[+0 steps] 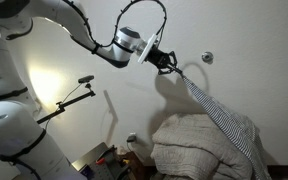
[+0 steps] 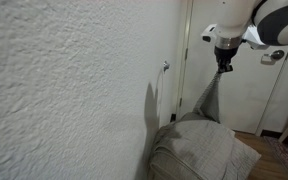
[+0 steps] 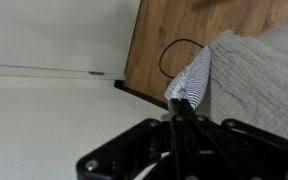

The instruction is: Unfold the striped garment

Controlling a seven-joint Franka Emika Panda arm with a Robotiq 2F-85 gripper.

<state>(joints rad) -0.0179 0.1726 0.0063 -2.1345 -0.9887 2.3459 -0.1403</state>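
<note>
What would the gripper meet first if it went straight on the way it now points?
The striped garment, which the gripper holds pinched in shut jaws; beyond that, probably the beige cushion mound, though depth is unclear.

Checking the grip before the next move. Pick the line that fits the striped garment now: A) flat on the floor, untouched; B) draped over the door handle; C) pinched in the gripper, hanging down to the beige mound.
C: the gripper is shut on the striped garment, which hangs from it down onto the beige mound.
</note>
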